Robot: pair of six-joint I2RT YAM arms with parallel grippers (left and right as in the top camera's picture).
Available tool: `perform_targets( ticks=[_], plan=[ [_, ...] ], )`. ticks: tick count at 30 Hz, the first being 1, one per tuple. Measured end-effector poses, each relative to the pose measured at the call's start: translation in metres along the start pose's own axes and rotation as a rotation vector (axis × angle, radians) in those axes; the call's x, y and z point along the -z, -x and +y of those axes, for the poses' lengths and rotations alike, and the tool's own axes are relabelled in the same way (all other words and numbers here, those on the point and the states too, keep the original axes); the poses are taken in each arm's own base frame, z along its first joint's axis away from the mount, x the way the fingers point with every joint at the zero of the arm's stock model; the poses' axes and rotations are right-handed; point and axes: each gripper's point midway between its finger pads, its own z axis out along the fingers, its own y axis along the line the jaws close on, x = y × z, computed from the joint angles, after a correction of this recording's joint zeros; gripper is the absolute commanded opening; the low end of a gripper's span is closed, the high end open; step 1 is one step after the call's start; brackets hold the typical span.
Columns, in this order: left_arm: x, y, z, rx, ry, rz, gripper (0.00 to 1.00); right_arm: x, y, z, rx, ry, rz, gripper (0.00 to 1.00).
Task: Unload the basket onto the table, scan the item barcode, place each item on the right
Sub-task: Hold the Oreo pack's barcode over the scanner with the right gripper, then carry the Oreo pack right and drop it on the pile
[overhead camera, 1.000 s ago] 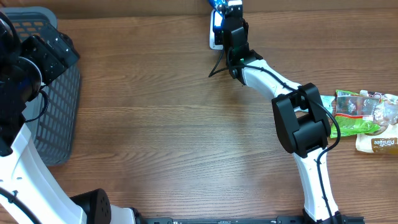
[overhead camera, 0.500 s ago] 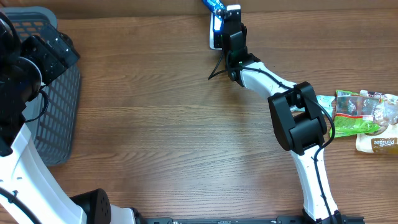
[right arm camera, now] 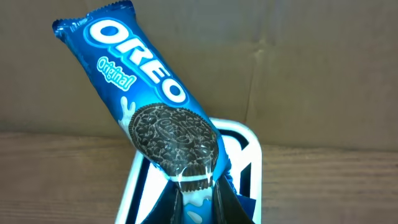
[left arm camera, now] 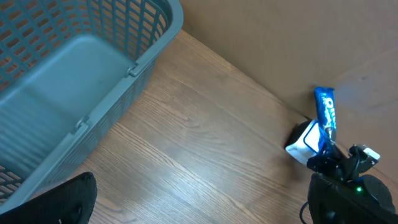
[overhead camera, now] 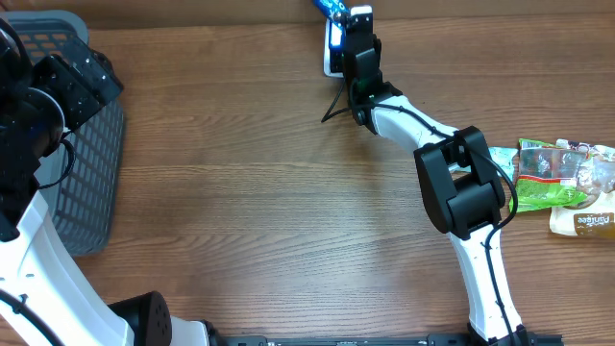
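1. The right gripper [right arm camera: 196, 186] is pinching the lower end of the Oreo pack [right arm camera: 149, 106], with its jaws pressed on the wrapper.
2. From the jaws, the pack's long axis is leaning toward the upper left of the wrist frame, printed face toward the camera.
3. The white scanner [right arm camera: 252, 162] is standing just behind the pack's lower end; in my judgement the barcode side is already facing it.
4. The left gripper [left arm camera: 199, 208] is hanging spread wide over the basket [left arm camera: 74, 68], well apart, so the right arm is nearer.
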Motion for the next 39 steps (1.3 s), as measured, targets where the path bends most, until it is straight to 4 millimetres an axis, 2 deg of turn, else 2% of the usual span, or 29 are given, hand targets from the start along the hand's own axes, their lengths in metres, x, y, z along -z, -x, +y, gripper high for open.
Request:
perform_targets(
  ticks=[2, 5, 7, 9, 11, 14, 15, 17, 19, 21, 22, 24, 27, 35, 37, 39],
  plan=[
    [0.000, 0.000, 0.000, 0.000, 0.000, 0.000, 1.00, 0.004, -0.006, 0.003, 0.016, 0.001, 0.040, 0.04],
    [0.000, 0.000, 0.000, 0.000, 0.001, 0.000, 1.00, 0.020, -0.001, 0.010, 0.046, 0.010, 0.106, 0.04],
    [0.000, 0.000, 0.000, 0.000, 0.000, 0.000, 1.00, 0.035, 0.014, 0.017, 0.055, 0.025, 0.120, 0.04],
    [0.000, 0.000, 0.000, 0.000, 0.000, 0.000, 1.00, 0.059, 0.044, 0.027, 0.056, 0.061, 0.114, 0.04],
    [0.000, 0.000, 0.000, 0.000, 0.000, 0.000, 1.00, 0.088, 0.077, 0.035, 0.052, 0.110, 0.109, 0.04],
    [0.000, 0.000, 0.000, 0.000, 0.000, 0.000, 1.00, 0.159, 0.147, 0.044, 0.026, 0.239, 0.073, 0.04],
    [0.000, 0.000, 0.000, 0.000, 0.000, 0.000, 1.00, 0.180, 0.164, 0.043, 0.012, 0.268, 0.067, 0.04],
    [0.000, 0.000, 0.000, 0.000, 0.001, 0.001, 1.00, 0.226, 0.190, 0.036, -0.032, 0.324, 0.077, 0.04],
    [0.000, 0.000, 0.000, 0.000, 0.000, 0.001, 1.00, 0.266, 0.207, 0.026, -0.094, 0.377, 0.098, 0.04],
    [0.000, 0.000, 0.000, 0.000, 0.001, 0.001, 1.00, 0.294, 0.217, 0.011, -0.159, 0.402, 0.124, 0.04],
    [0.000, 0.000, 0.000, 0.000, 0.000, 0.000, 1.00, 0.302, 0.219, 0.003, -0.187, 0.402, 0.138, 0.04],
    [0.000, 0.000, 0.000, 0.000, 0.000, 0.001, 0.99, 0.315, 0.214, -0.026, -0.259, 0.359, 0.197, 0.04],
    [0.000, 0.000, 0.000, 0.000, 0.000, 0.001, 1.00, 0.315, 0.198, -0.078, -0.371, 0.238, 0.281, 0.04],
    [0.000, 0.000, 0.000, 0.000, 0.000, 0.001, 1.00, 0.308, 0.119, -0.223, -0.602, -0.222, 0.522, 0.04],
    [0.000, 0.000, 0.000, 0.000, 0.001, 0.001, 1.00, 0.303, 0.099, -0.253, -0.617, -0.338, 0.552, 0.04],
    [0.000, 0.000, 0.000, 0.000, 0.001, 0.001, 1.00, 0.298, 0.078, -0.271, -0.622, -0.414, 0.598, 0.04]
  ],
)
